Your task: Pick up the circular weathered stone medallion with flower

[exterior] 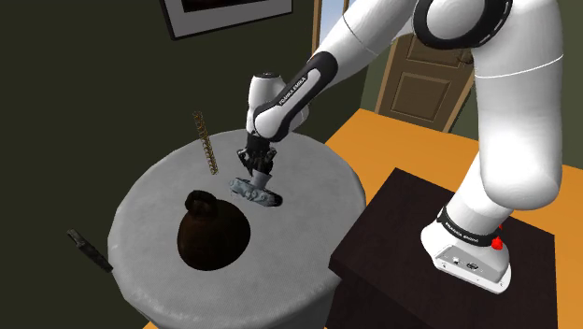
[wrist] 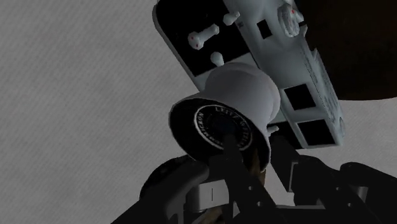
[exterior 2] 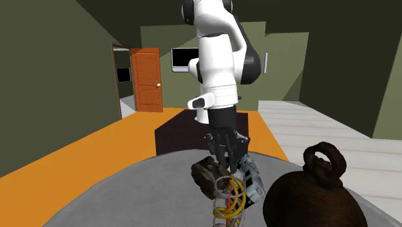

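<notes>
Surface inspected: a round grey table in a room with dark green walls and an orange floor. My gripper pointed down low over the table's middle, directly above a silver camera whose lens was turned toward me. I could not tell whether the gripper was open or closed, as its tip merged with dark shapes in the wrist view.

The medallion, a rough dark brown round piece, lay just beside the gripper's tip and against the camera, on the second exterior view's left. Contact with the gripper could not be confirmed. An orange and grey coil hid the medallion's lower edge. A dark brown ring-handled weight sat near.
</notes>
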Available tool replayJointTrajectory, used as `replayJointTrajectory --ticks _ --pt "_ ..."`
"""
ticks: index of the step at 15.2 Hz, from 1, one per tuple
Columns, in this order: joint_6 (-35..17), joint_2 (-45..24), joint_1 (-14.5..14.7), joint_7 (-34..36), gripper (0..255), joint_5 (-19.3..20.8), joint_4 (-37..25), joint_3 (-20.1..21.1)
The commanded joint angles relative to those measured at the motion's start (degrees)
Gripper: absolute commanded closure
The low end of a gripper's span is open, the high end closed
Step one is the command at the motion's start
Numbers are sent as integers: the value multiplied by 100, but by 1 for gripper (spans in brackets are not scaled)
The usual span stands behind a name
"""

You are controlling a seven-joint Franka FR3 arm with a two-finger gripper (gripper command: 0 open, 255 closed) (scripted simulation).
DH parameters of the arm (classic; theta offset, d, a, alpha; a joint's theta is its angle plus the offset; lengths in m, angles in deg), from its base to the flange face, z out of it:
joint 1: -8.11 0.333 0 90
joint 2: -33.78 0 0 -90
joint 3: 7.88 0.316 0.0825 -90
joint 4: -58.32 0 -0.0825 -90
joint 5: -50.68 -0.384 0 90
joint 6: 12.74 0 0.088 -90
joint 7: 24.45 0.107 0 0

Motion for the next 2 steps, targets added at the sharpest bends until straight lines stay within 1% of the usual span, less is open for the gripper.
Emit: replayJointTrajectory --ticks 1,2 --pt "62 71 -19 -12 255 -11 2 7" --pt "62 70 -18 -12 255 -11 1 7"
